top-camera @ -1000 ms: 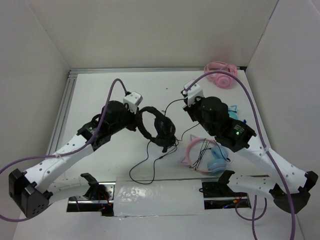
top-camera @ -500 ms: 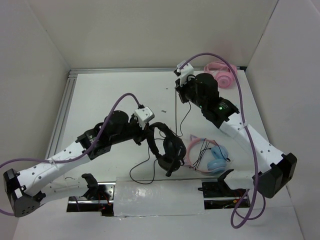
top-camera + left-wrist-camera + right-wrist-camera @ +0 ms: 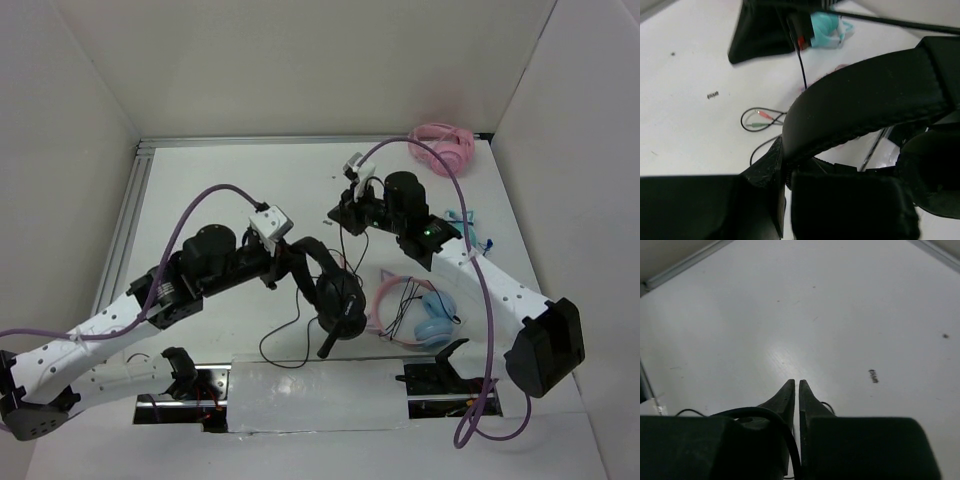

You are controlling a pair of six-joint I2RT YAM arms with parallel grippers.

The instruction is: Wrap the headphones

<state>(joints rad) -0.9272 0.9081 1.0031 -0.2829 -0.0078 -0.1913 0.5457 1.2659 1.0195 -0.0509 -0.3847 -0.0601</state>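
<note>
Headphones, four: black headphones (image 3: 340, 300), pink headphones (image 3: 445, 150), cat-ear headphones (image 3: 432, 325), teal headphones. Arms, two: left arm (image 3: 100, 330), right arm (image 3: 490, 285).

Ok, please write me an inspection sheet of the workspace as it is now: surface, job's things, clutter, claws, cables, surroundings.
Surface: white table, a few small dark specks.
Job's things: black over-ear headphones, held by the padded headband, earcups hanging.
Clutter: pink headphones in far right corner; pink-and-blue cat-ear headphones lying right of the black pair; teal headphones.
Claws: left claw shut on the headband; right claw slightly open at thin black cable.
Cables: that cable hangs from right claw; purple robot cables arch over both arms.
Surroundings: white walls; metal rail along left edge.
</note>
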